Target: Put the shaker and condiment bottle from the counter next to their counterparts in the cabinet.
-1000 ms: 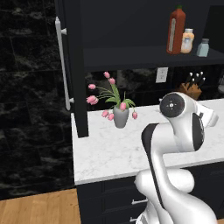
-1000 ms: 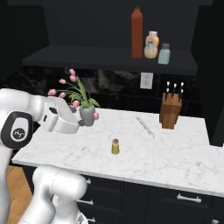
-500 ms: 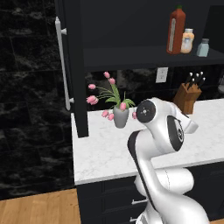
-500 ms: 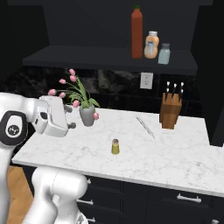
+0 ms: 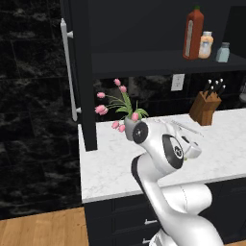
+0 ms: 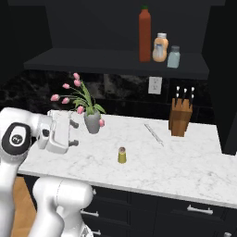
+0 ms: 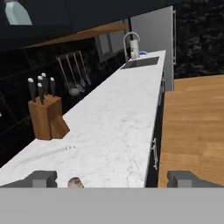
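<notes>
The tall red condiment bottle (image 6: 145, 34) (image 5: 193, 33) stands on the shelf of the dark cabinet (image 5: 144, 62), right beside the peach-orange bottle (image 6: 160, 47) and the pale blue-grey shaker (image 6: 173, 56). On the white counter stands the small yellow-green shaker (image 6: 121, 155), upright and alone. Its cap (image 7: 75, 182) peeks in at the bottom of the hand view. My gripper (image 6: 74, 134) (image 7: 113, 178) hovers to the left of the shaker at about counter height, open with nothing between its fingers, pointing along the counter.
A vase of pink tulips (image 6: 91, 121) stands just behind the hand. A wooden knife block (image 6: 180, 120) and a thin silver utensil (image 6: 153, 134) lie toward the right. The cabinet door (image 5: 77, 77) hangs open on the left. A sink with faucet (image 7: 133, 48) lies at the counter's far end.
The arm has folded back and swung left, carrying the hand slightly lower and further left over the counter. The jaws stayed open. Bottles and shakers have not moved.
</notes>
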